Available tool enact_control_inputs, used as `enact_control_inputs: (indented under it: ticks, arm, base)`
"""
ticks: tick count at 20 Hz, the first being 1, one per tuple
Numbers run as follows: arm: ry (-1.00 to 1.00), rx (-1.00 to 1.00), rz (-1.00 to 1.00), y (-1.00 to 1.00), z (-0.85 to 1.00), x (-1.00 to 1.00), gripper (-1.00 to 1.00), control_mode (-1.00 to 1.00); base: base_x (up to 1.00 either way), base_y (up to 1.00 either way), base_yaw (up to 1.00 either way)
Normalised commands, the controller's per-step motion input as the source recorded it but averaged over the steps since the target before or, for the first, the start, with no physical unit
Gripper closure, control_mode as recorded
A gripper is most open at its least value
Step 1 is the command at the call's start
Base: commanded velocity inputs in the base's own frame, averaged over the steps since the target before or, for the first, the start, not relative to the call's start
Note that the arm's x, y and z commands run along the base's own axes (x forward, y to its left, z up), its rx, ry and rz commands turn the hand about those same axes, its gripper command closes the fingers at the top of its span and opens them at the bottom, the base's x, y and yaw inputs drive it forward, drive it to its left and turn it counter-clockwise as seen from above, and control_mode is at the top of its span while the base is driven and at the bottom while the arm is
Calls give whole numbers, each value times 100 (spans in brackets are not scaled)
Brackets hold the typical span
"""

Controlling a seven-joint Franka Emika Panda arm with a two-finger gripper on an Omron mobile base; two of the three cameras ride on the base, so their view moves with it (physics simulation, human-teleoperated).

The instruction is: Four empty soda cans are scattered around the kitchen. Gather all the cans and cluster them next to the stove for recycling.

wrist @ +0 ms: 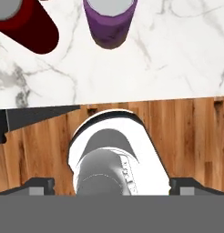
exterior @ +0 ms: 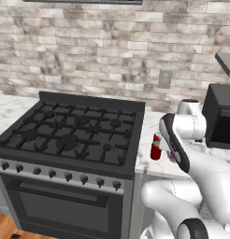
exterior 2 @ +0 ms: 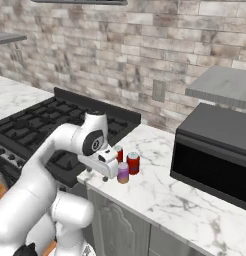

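Note:
The stove is a wide black gas range at the left. Just right of it, three soda cans stand upright on the marble counter near its front edge: a red can, a purplish-pink can, and another red can half hidden behind my hand. In the left base view one red can shows beside the stove. My gripper hangs over the counter's front edge, just left of the purplish can. In the hand view my gripper is open and empty, with the purplish can and a red can beyond it.
A black microwave sits on the counter to the right of the cans, under a grey shelf. The brick wall with an outlet runs behind. Wooden floor lies below the counter edge.

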Motion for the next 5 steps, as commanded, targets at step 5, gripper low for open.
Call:
enact_control_inputs:
  ticks: [5]
  arm:
    - [1, -12, -6, 30, 3, -41, -100, -100]
  base:
    - [0, 0, 0]
